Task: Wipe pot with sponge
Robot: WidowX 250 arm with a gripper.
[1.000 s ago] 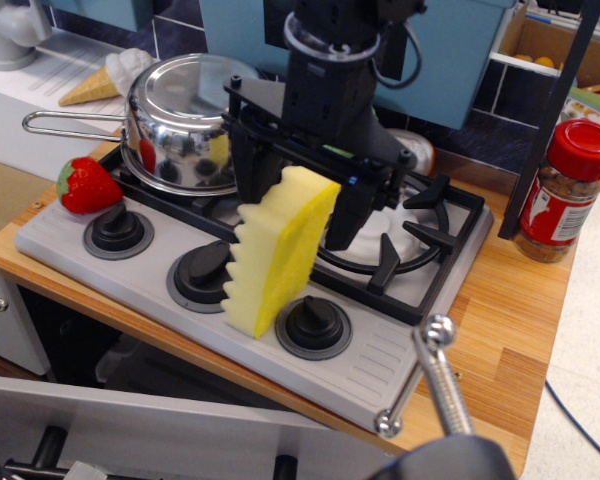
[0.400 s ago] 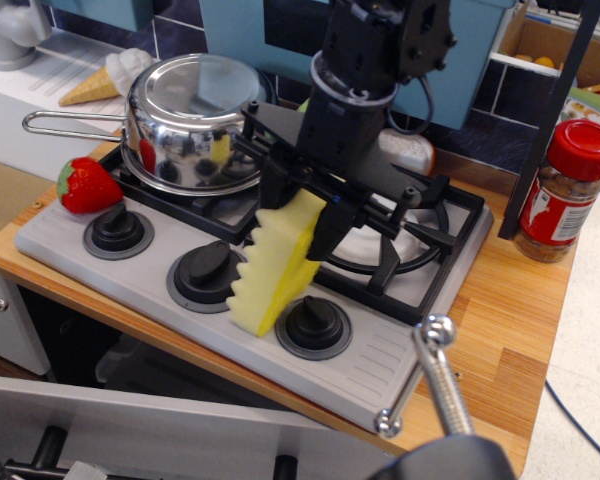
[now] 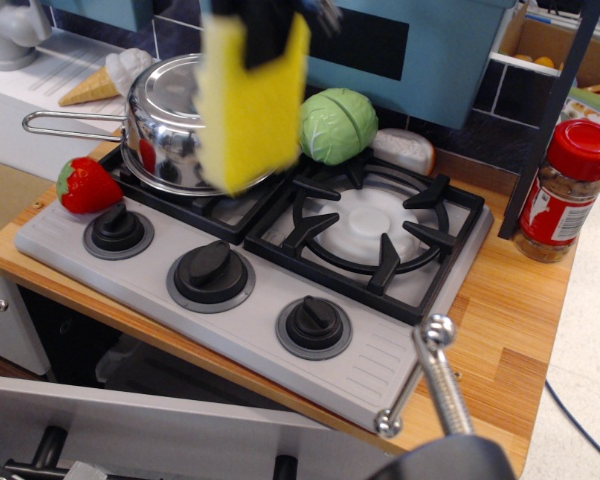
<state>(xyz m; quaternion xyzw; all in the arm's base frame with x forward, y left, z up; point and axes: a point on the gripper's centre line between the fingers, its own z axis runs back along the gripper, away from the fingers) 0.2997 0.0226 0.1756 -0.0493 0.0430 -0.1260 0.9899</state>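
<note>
The shiny steel pot [image 3: 170, 115] stands on the back left burner, its wire handle [image 3: 70, 122] pointing left. The yellow sponge [image 3: 248, 105] hangs in the air in front of the pot's right side, blurred by motion. It covers part of the pot's rim and wall. My gripper [image 3: 270, 28] is at the top edge of the view, mostly cut off, and is shut on the sponge's upper end. I cannot tell whether the sponge touches the pot.
A green cabbage [image 3: 338, 125] sits behind the right burner grate [image 3: 370, 225], with a small grey-white item [image 3: 405, 150] beside it. A toy strawberry [image 3: 88, 185] lies left of the knobs [image 3: 212, 272]. A spice jar [image 3: 570, 190] stands at right. An ice-cream cone [image 3: 105, 80] lies left of the pot, beyond its handle.
The gripper has lifted the sponge from low over the front knobs, up and back to the left, to the pot's right side. The arm no longer hides the cabbage.
</note>
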